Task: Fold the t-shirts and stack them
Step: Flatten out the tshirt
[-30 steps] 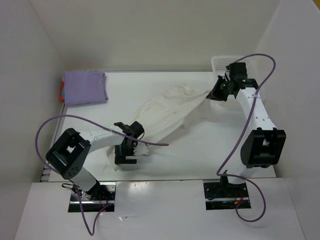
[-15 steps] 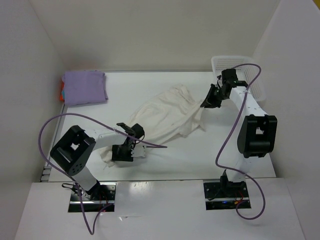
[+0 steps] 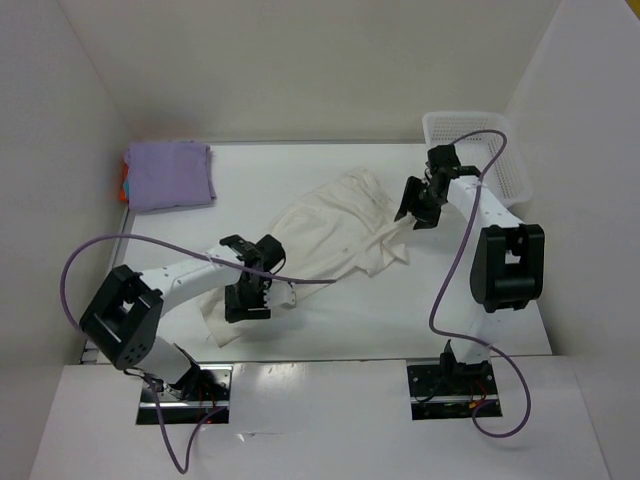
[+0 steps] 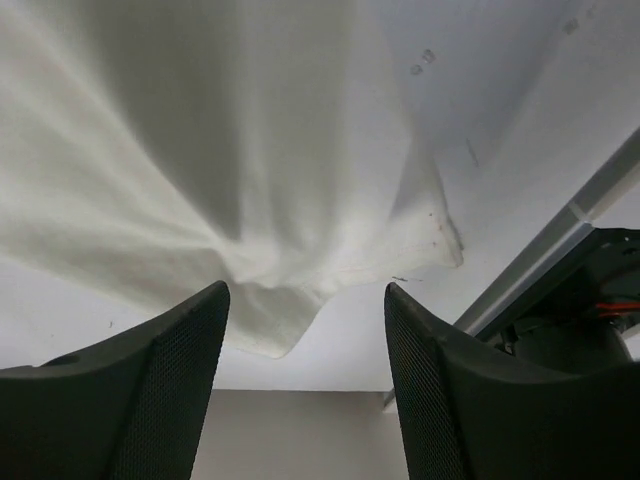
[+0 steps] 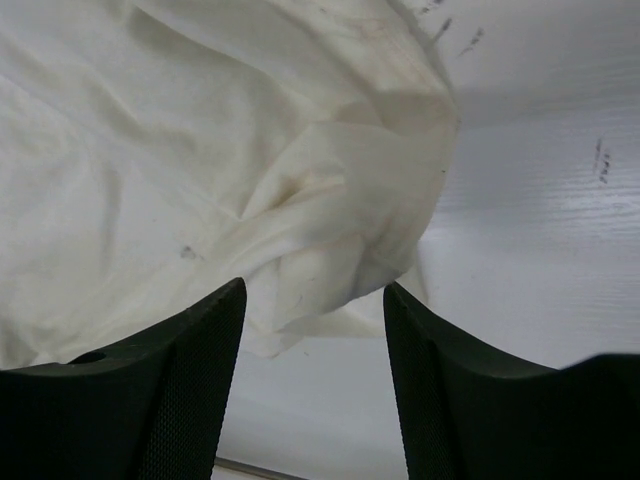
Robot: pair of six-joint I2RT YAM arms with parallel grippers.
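The off-white t-shirt (image 3: 325, 232) is lying crumpled & unfolded across the ctr of the desk (image 3: 340, 320), running diagonally from near-left to far-right, w/ creases all over. The left hand (image 3: 250, 298) is hovering over the shirt's near-left end, pointing down at it, and a bit of cloth is trailing out past it toward the desk's front edge. In the left wrist cam its fingers (image 4: 165, 385) are standing spread w/ only air btwn them. A hem corner of the shirt is lying flat on the desk just beyond the tips, so nothing is being pinched.

The right hand (image 3: 412, 205) is hanging at the shirt's far-right end, right by the bunched edge. Its fingers (image 5: 175, 395) are also standing apart & gripping nothing. Past them a lumpy fold of the shirt is resting on the desk, w/ bare desk showing to one side.

Over in the far-left corner the lavender t-shirt (image 3: 170, 175) is lying folded on top of a stack, well apart from the off-white one. A sliver of the orange t-shirt (image 3: 124, 181) is peeking out at the stack's left edge, w/ what looks like the teal-blue t-shirt (image 3: 123, 196) under it, though that bit is v. small. A white mesh basket (image 3: 512, 172) is standing in the far-right corner, just behind the right arm.
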